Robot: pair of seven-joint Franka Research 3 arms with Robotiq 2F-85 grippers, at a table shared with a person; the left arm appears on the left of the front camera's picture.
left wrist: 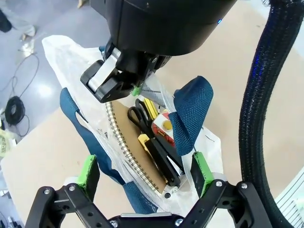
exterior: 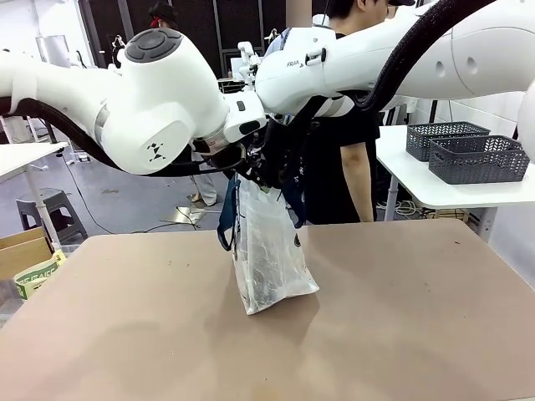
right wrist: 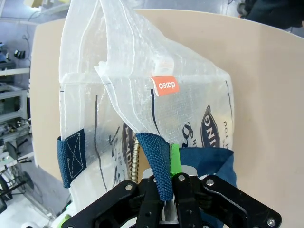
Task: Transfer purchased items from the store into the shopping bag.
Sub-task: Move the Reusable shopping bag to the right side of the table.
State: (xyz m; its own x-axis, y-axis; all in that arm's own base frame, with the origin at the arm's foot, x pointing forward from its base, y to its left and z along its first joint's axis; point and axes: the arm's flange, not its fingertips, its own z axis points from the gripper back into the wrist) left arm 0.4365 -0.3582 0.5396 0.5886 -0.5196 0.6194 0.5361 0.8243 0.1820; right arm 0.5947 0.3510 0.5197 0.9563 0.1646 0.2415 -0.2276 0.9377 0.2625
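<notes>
the brown table [exterior: 401, 326] is bare along its near edge. the shopping bag [exterior: 269, 251] stands about the middle of the table, a little left of centre. it is see-through plastic, with its bottom on the table and its top drawn upward. both white arms meet above it.

the right gripper [right wrist: 166, 164] has its fingers pressed together on a navy strap [right wrist: 159, 156] of the bag [right wrist: 142, 61]. the plastic hangs below it, showing a navy oval logo and a small orange tag.

the left gripper [left wrist: 145, 171] hangs over the bag's open mouth with its green pads spread wide, gripping nothing. inside the bag [left wrist: 61, 57] lie:
- a flat brown spiral notebook [left wrist: 124, 130]
- black-handled scissors [left wrist: 137, 115], on top of the notebook
- a black and yellow tool [left wrist: 159, 154], beside the scissors
- a small red and white packet [left wrist: 164, 126], against the other navy strap [left wrist: 192, 111]

just beyond them, the right gripper [left wrist: 118, 80] clamps the bag's far rim.

a person [exterior: 343, 167] in black stands at the table's far edge, behind the arms. past the far right corner, two dark grey baskets [exterior: 468, 150] sit on a white table [exterior: 418, 184].
</notes>
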